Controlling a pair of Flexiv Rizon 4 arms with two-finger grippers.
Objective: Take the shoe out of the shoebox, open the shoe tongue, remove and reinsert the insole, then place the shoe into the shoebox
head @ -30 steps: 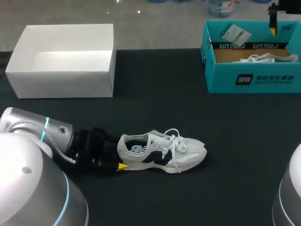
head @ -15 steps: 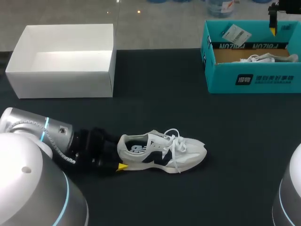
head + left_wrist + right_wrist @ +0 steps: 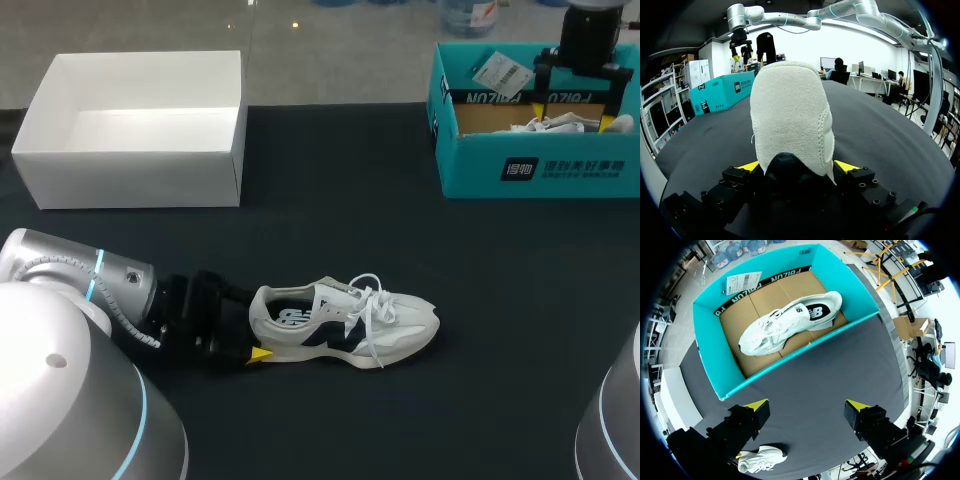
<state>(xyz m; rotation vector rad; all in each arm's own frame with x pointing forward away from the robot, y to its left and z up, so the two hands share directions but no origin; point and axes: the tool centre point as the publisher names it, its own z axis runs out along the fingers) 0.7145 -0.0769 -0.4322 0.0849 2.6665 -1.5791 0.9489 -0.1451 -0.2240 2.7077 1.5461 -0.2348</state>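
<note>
Risk: left gripper [image 3: 797, 167] clamps only heel of shoe [image 3: 345, 325], lower centre of frame. Toe unsupported, so shoe could swing or slip out if lifted. Right gripper [image 3: 810, 410], fingers spread wide, hovers over teal shoebox [image 3: 540, 170], upper right. Could snag second shoe [image 3: 790, 322] lying inside. Shoe: white-grey sneaker, dark side panel, loose white laces, upright on sole, toe pointing right.

Head cam: high, behind, looking down the table [image 3: 330, 200]. Left wrist: low, tight behind the near shoe [image 3: 790, 115], facing far right. Right wrist: high over the teal box [image 3: 712, 352], straight down. All three share both.
</note>
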